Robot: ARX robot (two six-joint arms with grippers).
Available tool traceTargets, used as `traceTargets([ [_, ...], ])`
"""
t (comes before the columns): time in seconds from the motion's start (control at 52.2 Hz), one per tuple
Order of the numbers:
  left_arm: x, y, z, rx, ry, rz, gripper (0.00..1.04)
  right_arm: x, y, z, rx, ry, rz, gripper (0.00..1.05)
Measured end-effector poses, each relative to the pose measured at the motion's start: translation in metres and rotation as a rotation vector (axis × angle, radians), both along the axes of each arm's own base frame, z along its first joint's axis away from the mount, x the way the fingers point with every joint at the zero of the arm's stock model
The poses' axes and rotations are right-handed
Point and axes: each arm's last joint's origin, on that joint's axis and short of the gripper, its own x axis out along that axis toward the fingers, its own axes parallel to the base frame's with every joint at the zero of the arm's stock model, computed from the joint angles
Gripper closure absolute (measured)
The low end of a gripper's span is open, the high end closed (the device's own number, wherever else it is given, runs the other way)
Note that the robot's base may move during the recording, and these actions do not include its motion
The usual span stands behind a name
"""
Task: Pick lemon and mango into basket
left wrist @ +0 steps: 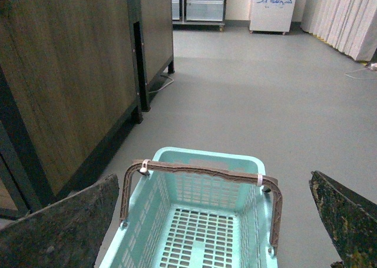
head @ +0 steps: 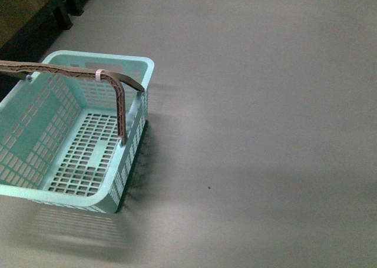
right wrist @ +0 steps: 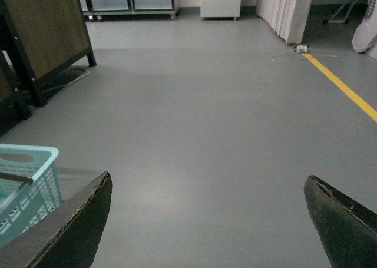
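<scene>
The pale teal basket (head: 70, 162) stands on the grey floor at the left of the front view, with nothing inside and its brown handle (head: 121, 97) raised over it. The left wrist view looks down into the basket (left wrist: 200, 232), and my left gripper (left wrist: 215, 221) hangs open above it, dark fingers (left wrist: 65, 227) wide apart. My right gripper (right wrist: 209, 221) is open over bare floor, with a corner of the basket (right wrist: 26, 185) off to one side. The lemon and the mango are out of view. Neither arm shows in the front view.
Dark wooden cabinets (left wrist: 70, 73) on black frames stand beside the basket. Glass-door fridges (left wrist: 200, 3), a white unit (right wrist: 221, 0) and pale curtains (right wrist: 288, 9) line the far wall. A yellow floor line (right wrist: 344, 88) and a loose cable (right wrist: 294, 50) lie farther off.
</scene>
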Motion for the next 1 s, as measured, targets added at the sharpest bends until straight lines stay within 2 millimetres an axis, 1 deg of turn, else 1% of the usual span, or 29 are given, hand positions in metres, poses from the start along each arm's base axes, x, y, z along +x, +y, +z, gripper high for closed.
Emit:
traceTargets([
  [0.23,0.000,0.000,0.000,-0.001,0.001,0.000,0.07,0.000,0.000,0.000,0.000,0.000,0.000,0.09],
  [0.268,0.000,0.000,-0.001,-0.076,0.151,-0.016,0.07,0.000,0.000,0.000,0.000,0.000,0.000,0.09],
  [0.288,0.001,0.000,0.001,-0.131,0.291,-0.012,0.07,0.000,0.000,0.000,0.000,0.000,0.000,0.09],
  [0.307,0.001,0.000,0.001,-0.190,0.377,-0.004,0.07,0.000,0.000,0.000,0.000,0.000,0.000,0.09],
  [0.326,0.002,0.000,0.002,-0.239,0.451,0.004,0.07,0.000,0.000,0.000,0.000,0.000,0.001,0.09],
  [0.364,0.002,0.001,0.002,-0.299,0.538,0.025,0.07,0.000,0.000,0.000,0.000,0.000,0.000,0.09],
  [0.422,0.005,0.002,0.004,-0.422,0.594,0.045,0.07,0.000,0.000,0.000,0.000,0.000,0.000,0.09],
  [0.499,0.012,0.005,0.014,-0.562,0.581,0.049,0.07,0.000,0.000,0.000,0.000,0.000,0.000,0.09],
  [0.537,0.018,0.007,0.019,-0.625,0.562,0.061,0.07,0.000,0.000,0.000,0.000,0.000,0.000,0.09],
  [0.594,0.035,0.014,0.026,-0.741,0.538,0.080,0.07,0.000,0.000,0.000,0.000,0.000,0.000,0.09],
  [0.671,0.061,0.024,0.026,-0.866,0.519,0.117,0.07,0.000,0.000,0.000,0.000,0.000,0.000,0.09],
  [0.69,0.064,0.025,0.026,-0.884,0.518,0.123,0.07,0.000,0.000,0.000,0.000,0.000,0.000,0.09],
  [0.767,0.085,0.032,0.019,-0.961,0.513,0.163,0.07,0.000,0.000,0.000,0.000,0.000,0.000,0.09],
  [0.882,0.114,0.039,0.007,-1.030,0.515,0.215,0.07,0.000,0.000,0.000,0.000,0.000,0.000,0.09],
  [0.92,0.127,0.041,0.000,-1.056,0.521,0.234,0.07,0.000,0.000,0.000,0.000,0.000,0.000,0.09],
  [0.997,0.145,0.042,-0.011,-1.085,0.534,0.265,0.07,0.000,0.000,0.000,0.000,0.000,0.000,0.09],
])
